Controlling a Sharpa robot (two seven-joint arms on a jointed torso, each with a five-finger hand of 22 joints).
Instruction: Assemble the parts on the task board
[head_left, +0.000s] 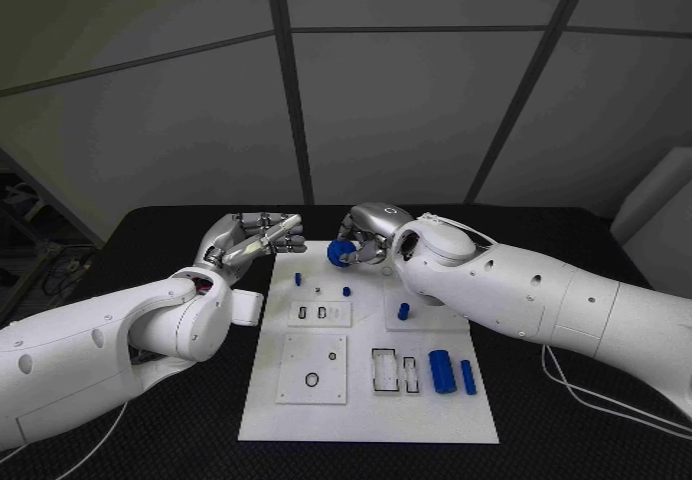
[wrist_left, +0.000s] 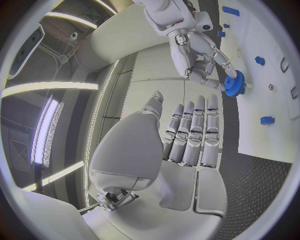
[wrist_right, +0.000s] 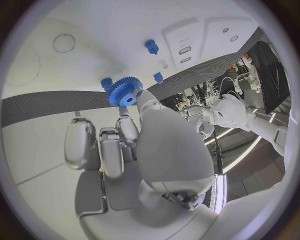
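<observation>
Head view: the right robot hand (head_left: 364, 238) holds a blue gear (head_left: 340, 253) just above the far edge of the task board (head_left: 368, 420) on the black bench (head_left: 173, 440). The left robot hand (head_left: 260, 238) hovers nearby, holding nothing.

Left wrist view: its fingers (wrist_left: 195, 131) lie straight, side by side.

Right wrist view: fingertips (wrist_right: 128, 122) pinch the gear (wrist_right: 125, 91) over the board's edge.

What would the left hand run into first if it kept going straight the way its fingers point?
Probably the right hand and the blue gear it holds: the left hand has its fingers stretched out toward them over the black table. Depth is unclear, so it might pass just beside them.
</observation>
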